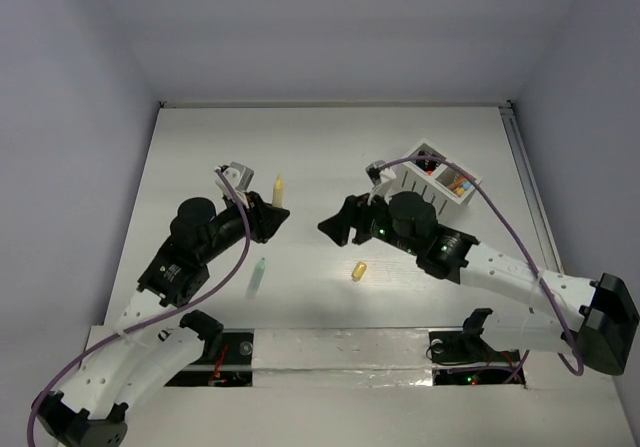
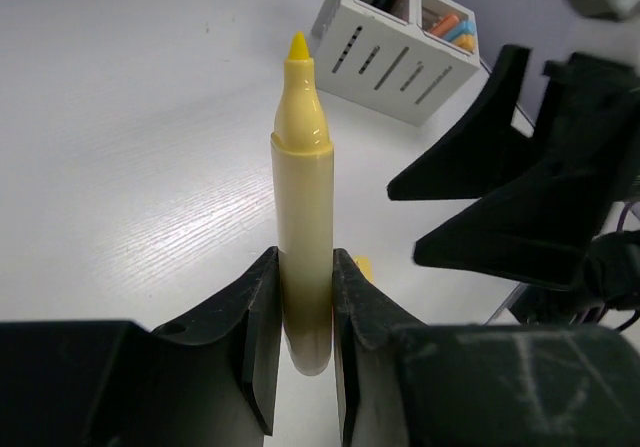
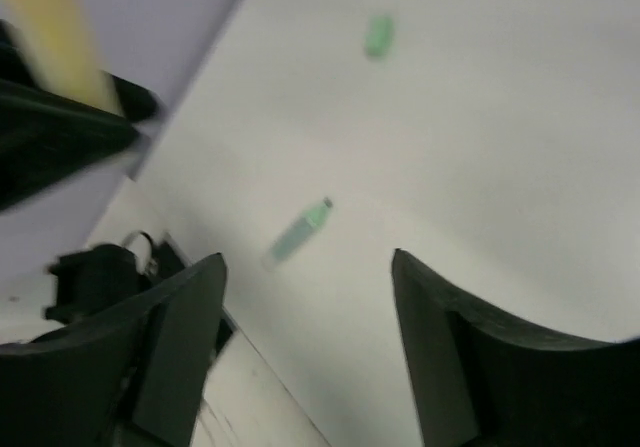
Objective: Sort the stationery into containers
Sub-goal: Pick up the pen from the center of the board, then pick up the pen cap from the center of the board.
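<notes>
My left gripper (image 1: pixel 280 216) is shut on a pale yellow uncapped marker (image 1: pixel 279 190), which points away from it above the table; in the left wrist view the marker (image 2: pixel 304 197) sits clamped between the jaws (image 2: pixel 305 259). My right gripper (image 1: pixel 330 229) is open and empty, facing the left one across a small gap; its jaws stand wide apart in the right wrist view (image 3: pixel 308 259). The white divided box (image 1: pixel 436 179) stands behind the right arm and holds orange, blue and black items (image 2: pixel 452 29). A mint marker (image 1: pixel 258 275) and a yellow cap (image 1: pixel 359 271) lie on the table.
In the blurred right wrist view the mint marker (image 3: pixel 298 232) lies below the jaws, and a small green piece (image 3: pixel 377 37) lies further off. The table's near edge with its mounting rail (image 1: pixel 330 352) runs below both arms.
</notes>
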You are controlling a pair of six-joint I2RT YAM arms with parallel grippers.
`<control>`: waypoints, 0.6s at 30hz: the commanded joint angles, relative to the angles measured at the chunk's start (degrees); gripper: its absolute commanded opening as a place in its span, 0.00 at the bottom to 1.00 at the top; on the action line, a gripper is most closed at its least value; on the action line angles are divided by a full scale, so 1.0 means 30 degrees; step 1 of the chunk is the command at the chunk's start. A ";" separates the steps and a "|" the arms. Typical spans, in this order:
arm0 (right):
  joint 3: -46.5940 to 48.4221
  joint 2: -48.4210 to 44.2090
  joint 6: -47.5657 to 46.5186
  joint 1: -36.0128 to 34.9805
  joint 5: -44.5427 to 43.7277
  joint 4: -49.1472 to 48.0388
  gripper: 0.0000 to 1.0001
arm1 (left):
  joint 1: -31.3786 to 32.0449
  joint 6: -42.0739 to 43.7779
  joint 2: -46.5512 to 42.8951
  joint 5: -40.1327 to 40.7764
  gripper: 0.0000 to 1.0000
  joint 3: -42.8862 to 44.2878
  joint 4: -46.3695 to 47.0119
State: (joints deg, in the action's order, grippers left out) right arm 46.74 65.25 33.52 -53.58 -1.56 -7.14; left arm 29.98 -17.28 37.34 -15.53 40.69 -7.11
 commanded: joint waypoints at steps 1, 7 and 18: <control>-0.1048 -0.0043 -0.0159 0.0195 -0.1149 0.5681 0.78 | -0.0031 0.1276 -0.0055 -0.1765 0.00 0.0765 0.0262; -0.1283 0.0894 0.1803 0.0195 -0.2494 0.9964 0.91 | -0.0031 0.1482 -0.0756 -0.2148 0.00 -0.0348 0.0994; 0.0151 0.5576 0.3358 0.0195 -0.3345 0.9997 0.70 | -0.0031 0.1453 -0.2339 -0.1708 0.00 -0.0613 0.0496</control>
State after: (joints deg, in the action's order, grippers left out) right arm 43.79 79.31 41.67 -53.23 -9.19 22.74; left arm 29.98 -13.34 31.59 -20.03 39.66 -7.60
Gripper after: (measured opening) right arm 0.712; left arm 0.177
